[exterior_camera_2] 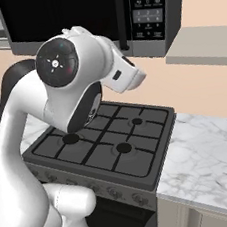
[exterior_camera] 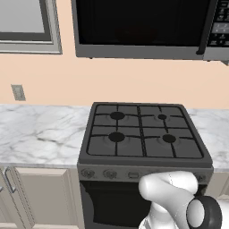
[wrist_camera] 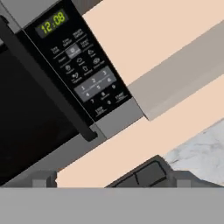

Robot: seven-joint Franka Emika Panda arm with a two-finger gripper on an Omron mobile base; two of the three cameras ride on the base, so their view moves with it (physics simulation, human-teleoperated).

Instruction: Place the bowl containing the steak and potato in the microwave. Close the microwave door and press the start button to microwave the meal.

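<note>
Hung shut across the top of the left base frame: microwave (exterior_camera: 147, 29), its door (exterior_camera: 138, 22) dark, bar handle (exterior_camera: 206, 27) at the right edge. Showed 12:08 in green on the keypad (wrist_camera: 81, 65), upper left of the hand frame. Stood with fingers spread wide and gripping nothing, arm (exterior_camera_2: 80, 74) raised over the stove (exterior_camera_2: 107, 146).

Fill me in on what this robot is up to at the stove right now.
The white arm is raised in front of the stove, its hand camera looking up at the microwave mounted above. The microwave door is shut, its black bar handle beside the keypad, whose clock is lit. The claw is open and holds nothing. The burners are bare, with marble counter on both sides.
</note>
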